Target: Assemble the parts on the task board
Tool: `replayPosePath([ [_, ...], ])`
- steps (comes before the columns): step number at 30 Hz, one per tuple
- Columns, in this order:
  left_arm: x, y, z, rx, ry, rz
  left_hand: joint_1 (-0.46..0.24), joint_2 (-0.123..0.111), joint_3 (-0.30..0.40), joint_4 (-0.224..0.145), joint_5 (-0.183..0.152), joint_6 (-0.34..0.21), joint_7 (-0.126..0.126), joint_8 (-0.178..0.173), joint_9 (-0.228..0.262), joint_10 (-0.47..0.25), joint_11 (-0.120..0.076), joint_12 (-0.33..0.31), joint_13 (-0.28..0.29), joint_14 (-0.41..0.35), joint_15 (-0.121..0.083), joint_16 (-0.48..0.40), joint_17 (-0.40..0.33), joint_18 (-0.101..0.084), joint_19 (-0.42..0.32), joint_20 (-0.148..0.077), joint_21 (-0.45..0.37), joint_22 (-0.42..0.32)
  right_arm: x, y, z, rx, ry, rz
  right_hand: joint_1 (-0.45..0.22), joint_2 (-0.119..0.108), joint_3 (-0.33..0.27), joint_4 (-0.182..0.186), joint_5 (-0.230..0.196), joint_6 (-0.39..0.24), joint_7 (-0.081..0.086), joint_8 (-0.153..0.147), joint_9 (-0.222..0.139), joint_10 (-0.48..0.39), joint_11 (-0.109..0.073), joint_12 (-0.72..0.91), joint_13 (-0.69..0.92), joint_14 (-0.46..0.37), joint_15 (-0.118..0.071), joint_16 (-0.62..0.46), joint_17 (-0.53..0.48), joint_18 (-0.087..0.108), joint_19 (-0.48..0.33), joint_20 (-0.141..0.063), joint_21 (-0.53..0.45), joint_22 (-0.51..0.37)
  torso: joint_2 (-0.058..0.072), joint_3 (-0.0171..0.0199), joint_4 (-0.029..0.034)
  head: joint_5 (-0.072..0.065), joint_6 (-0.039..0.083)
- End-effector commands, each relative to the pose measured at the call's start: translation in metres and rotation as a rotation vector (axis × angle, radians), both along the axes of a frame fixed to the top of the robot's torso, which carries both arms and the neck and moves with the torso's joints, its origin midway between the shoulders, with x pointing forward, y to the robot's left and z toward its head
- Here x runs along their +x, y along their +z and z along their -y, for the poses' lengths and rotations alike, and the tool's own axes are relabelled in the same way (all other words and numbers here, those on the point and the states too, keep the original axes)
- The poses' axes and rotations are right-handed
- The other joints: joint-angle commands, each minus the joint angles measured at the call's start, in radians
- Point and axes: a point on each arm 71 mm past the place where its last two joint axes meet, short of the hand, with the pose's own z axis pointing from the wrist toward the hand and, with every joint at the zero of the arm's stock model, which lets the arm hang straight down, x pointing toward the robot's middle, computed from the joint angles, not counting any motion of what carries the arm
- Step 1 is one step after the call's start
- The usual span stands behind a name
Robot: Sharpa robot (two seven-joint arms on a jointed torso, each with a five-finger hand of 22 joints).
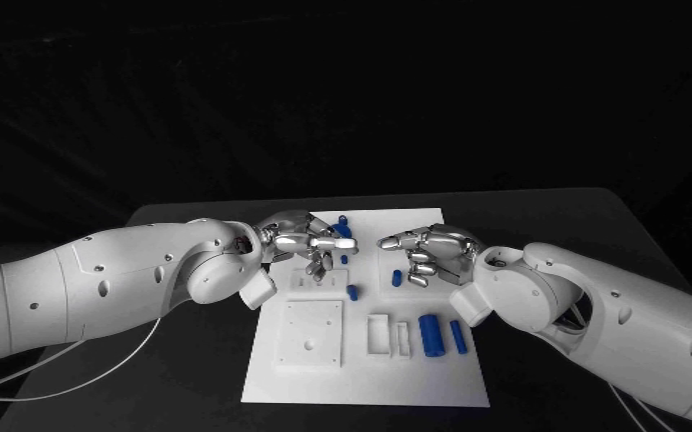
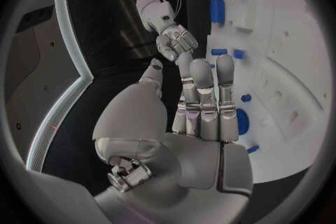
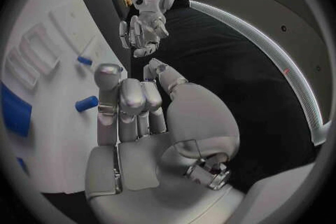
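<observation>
1. Both silver many-fingered hands hung over the far half of the flat white rectangular task board (image 1: 368, 372), facing each other. The left hand (image 1: 306, 244) sat near the board's far left corner, the right hand (image 1: 430, 254) just across from it.
2. Fingers: on both hands they were held close together and a bit bent, and from the wrist views I saw nothing in either, so empty as far as I could tell.
3. The small blue plastic parts were still loose on the board: a fat blue cylinder (image 1: 430, 333) and a thinner blue peg (image 1: 459, 337) near the right edge, a short blue peg (image 1: 353, 293) mid-board, and another blue peg (image 1: 343, 224) by the left hand's fingertips.
4. My guess: this was the reach-to-pick step, nothing seated yet. Next move would need a finger spread and a clean pinch on one peg.
</observation>
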Motion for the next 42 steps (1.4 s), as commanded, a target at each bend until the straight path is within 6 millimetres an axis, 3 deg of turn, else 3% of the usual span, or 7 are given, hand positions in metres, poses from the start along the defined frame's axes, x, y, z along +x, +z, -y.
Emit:
replayPosePath([
  [1, -0.003, 0.000, 0.007, -0.026, -0.030, -0.015, 0.004, 0.002, -0.012, 0.002, -0.002, -0.024, 0.004, -0.003, -0.012, 0.050, 0.007, -0.006, 0.001, -0.004, 0.003, -0.006, -0.001, 0.003, -0.002, 0.002, -0.004, 0.001, 0.000, 0.000, -0.001, 0.020, -0.002, -0.003, -0.001, 0.011, 0.004, 0.000, -0.001, 0.002, 0.008, 0.004, -0.001, 0.006, 0.003, 0.003, 0.001, 0.001, -0.007, -0.001, 0.002, -0.010, 0.050, -0.007, 0.004, 0.074, 0.000, 0.0004, -0.0003, -0.001, 0.000],
  [11, -0.002, -0.004, 0.016, -0.031, -0.005, -0.018, 0.042, 0.037, -0.018, -0.015, -0.001, -0.015, 0.003, 0.002, -0.030, 0.050, 0.006, -0.005, 0.002, -0.002, 0.003, -0.005, -0.001, 0.003, 0.001, 0.003, -0.006, 0.002, 0.000, 0.000, -0.002, 0.016, -0.003, 0.000, -0.002, 0.012, 0.006, -0.001, -0.003, 0.002, 0.008, 0.004, -0.002, 0.007, 0.003, 0.003, 0.002, 0.001, -0.007, -0.001, 0.002, -0.010, 0.050, -0.007, 0.007, 0.075, 0.000, 0.0003, -0.0008, -0.002, 0.000],
  [22, 0.009, -0.002, -0.007, -0.059, 0.114, 0.008, 0.059, 0.081, -0.048, -0.062, 0.005, 0.009, 0.001, -0.001, -0.029, 0.050, 0.005, -0.012, 0.003, -0.005, 0.003, -0.010, -0.007, 0.004, 0.000, 0.004, -0.011, 0.001, 0.000, 0.005, 0.002, -0.053, 0.010, 0.095, -0.005, 0.012, -0.013, 0.004, -0.011, -0.005, 0.008, 0.004, -0.003, -0.001, 0.003, -0.012, -0.008, 0.000, -0.007, -0.005, 0.000, -0.006, 0.049, -0.007, -0.007, 0.071, -0.001, -0.0012, 0.0008, 0.007, -0.006],
  [26, 0.014, 0.001, -0.017, -0.081, 0.160, 0.018, 0.065, 0.088, -0.050, -0.076, 0.008, 0.012, 0.001, -0.001, -0.029, 0.049, 0.007, -0.028, -0.002, -0.008, 0.004, -0.019, -0.014, 0.003, -0.002, 0.005, -0.020, -0.005, -0.001, 0.010, 0.002, -0.091, 0.029, 0.158, 0.007, 0.019, -0.054, 0.015, -0.093, -0.024, 0.008, 0.003, -0.003, -0.010, 0.006, -0.015, -0.009, -0.002, -0.005, -0.010, -0.003, -0.003, 0.048, -0.005, -0.020, 0.068, -0.001, -0.0021, 0.0013, 0.016, -0.011],
  [33, 0.025, 0.010, -0.037, -0.115, 0.240, 0.039, 0.082, 0.106, -0.057, -0.105, 0.023, 0.008, 0.009, 0.000, -0.031, 0.049, 0.022, -0.151, -0.050, -0.029, 0.022, -0.119, -0.068, -0.001, -0.011, 0.022, -0.087, -0.054, -0.005, 0.022, 0.001, -0.223, 0.088, 0.386, 0.024, 0.010, -0.104, 0.009, -0.099, -0.083, 0.033, 0.003, -0.054, -0.030, 0.023, -0.023, -0.018, -0.006, 0.008, -0.019, -0.012, 0.009, 0.045, 0.008, -0.048, 0.063, -0.002, -0.0021, 0.0010, 0.039, -0.019],
  [36, 0.028, 0.014, -0.044, -0.128, 0.273, 0.048, 0.085, 0.105, -0.063, -0.109, 0.024, -0.004, 0.016, 0.001, -0.033, 0.043, 0.039, -0.251, -0.089, -0.043, 0.038, -0.191, -0.102, -0.001, -0.018, 0.039, -0.140, -0.093, -0.007, 0.029, -0.004, -0.283, 0.121, 0.501, 0.025, -0.006, -0.119, -0.001, -0.097, -0.093, 0.038, 0.002, -0.074, -0.036, 0.026, -0.030, -0.028, -0.008, 0.011, -0.022, -0.016, 0.012, 0.044, 0.012, -0.059, 0.061, -0.002, -0.0021, 0.0009, 0.049, -0.023],
  [42, 0.040, 0.025, -0.057, -0.170, 0.372, 0.080, 0.085, 0.095, -0.067, -0.104, 0.027, -0.033, 0.035, -0.001, -0.034, -0.039, 0.079, -0.403, -0.131, -0.058, 0.073, -0.310, -0.158, 0.009, -0.013, 0.072, -0.236, -0.169, -0.006, 0.049, -0.027, -0.441, 0.233, 0.789, 0.045, -0.025, -0.159, -0.018, -0.087, -0.107, 0.045, 0.002, -0.090, -0.048, 0.032, -0.045, -0.045, -0.015, 0.016, -0.035, -0.030, 0.015, 0.038, 0.018, -0.100, 0.054, -0.004, -0.0017, 0.0004, 0.091, -0.038],
])
